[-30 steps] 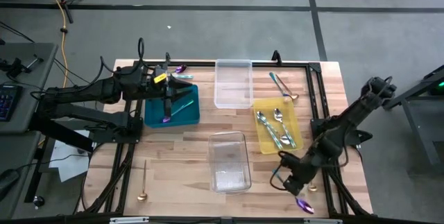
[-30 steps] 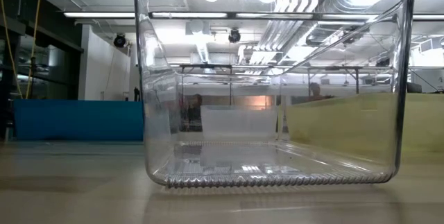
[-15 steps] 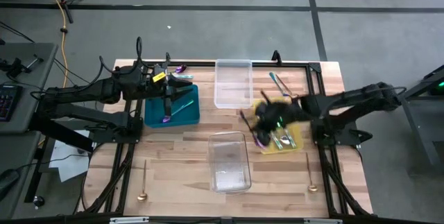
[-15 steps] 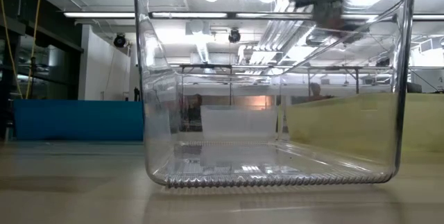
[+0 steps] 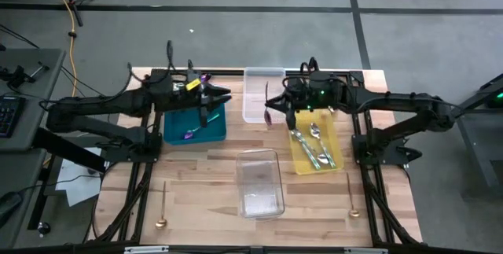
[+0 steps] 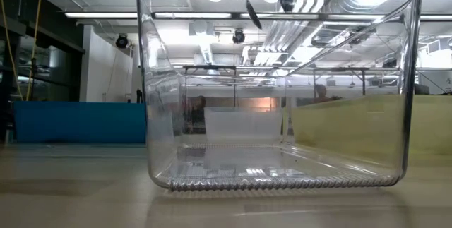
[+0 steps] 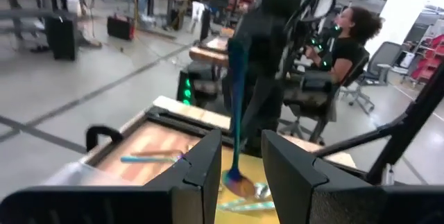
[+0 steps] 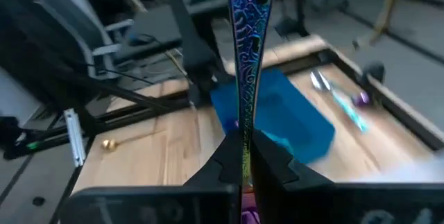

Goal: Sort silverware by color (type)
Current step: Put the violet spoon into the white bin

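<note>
My right gripper [image 5: 273, 106] reaches across to the far middle of the table, beside the far clear tray [image 5: 263, 89], and is shut on an iridescent purple-blue piece of silverware [image 8: 248, 57]. The left wrist view shows that piece [image 7: 236, 113] hanging. My left gripper [image 5: 220, 97] hovers open over the teal tray [image 5: 177, 128], which holds a purple-headed piece [image 5: 189, 135] with a teal handle [image 5: 206, 119]. Silver spoons [image 5: 308, 138] lie in the yellow tray [image 5: 330, 128]. A teal-handled piece and a gold one lie on the table past it. My right gripper pinches the iridescent piece's shaft [image 8: 245, 137] between its two fingers. The fingers lie across it, and the long patterned part sticks out past the fingertips. It is lifted clear of the table and hangs slanting downward [image 6: 253, 13] below the gripper.
A second clear tray [image 5: 259, 183] stands in the near middle and fills the low view [image 6: 275, 94]. Gold spoons lie near the left [image 5: 161, 207] and right [image 5: 351, 199] near corners. Another purple piece [image 5: 203, 77] lies at the far edge. A seated person [image 7: 347, 37] is beyond the table.
My right arm has swung fast from the table's near right corner, up and toward the far left, carrying the purple-blue piece off the table to beside the far clear tray. My left gripper has shifted a little toward the right over the teal tray.
</note>
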Controlling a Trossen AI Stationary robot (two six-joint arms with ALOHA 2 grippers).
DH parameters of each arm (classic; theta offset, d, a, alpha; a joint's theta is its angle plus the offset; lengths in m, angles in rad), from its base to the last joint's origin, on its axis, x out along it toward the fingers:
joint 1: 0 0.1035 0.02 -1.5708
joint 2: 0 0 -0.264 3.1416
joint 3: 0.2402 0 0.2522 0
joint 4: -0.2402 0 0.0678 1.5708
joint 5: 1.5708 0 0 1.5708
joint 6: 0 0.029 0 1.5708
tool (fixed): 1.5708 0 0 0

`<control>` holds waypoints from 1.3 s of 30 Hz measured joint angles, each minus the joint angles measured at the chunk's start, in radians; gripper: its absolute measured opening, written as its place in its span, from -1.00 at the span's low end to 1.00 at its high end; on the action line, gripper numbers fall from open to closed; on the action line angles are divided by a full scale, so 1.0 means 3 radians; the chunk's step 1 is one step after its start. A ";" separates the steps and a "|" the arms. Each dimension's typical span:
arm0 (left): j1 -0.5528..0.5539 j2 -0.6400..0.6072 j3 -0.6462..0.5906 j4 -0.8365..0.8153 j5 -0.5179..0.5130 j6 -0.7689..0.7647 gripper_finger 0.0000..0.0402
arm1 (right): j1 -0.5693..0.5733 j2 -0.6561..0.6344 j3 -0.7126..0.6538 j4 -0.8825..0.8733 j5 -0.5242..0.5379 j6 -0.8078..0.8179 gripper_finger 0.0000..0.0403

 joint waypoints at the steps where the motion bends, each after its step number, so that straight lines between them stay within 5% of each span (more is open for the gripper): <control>1: 0.0013 0.0041 0.0000 0.0003 0.0052 -0.0023 -0.52 | -0.0001 0.0000 0.0000 0.0046 -0.0055 -0.0097 -0.99; 12: 0.0026 0.0125 0.0000 0.0047 0.0197 -0.0146 -0.52 | 0.0007 -0.0001 0.0000 0.0079 -0.0134 -0.0150 -0.99; 20: 0.0026 -0.0253 0.0000 0.0038 0.0188 -0.0123 -0.52 | -0.0121 0.0121 0.0008 0.0136 -0.0212 0.0336 -0.99; 32: 0.0025 -0.0509 0.0000 0.0033 -0.0021 -0.0025 -0.52 | -0.1034 0.1621 0.0690 -0.0759 0.0031 0.1178 -0.99; 39: 0.0025 -0.0506 0.0000 0.0031 -0.0023 -0.0025 -0.52 | -0.1194 0.2193 0.0887 -0.1044 -0.0140 0.1293 -0.99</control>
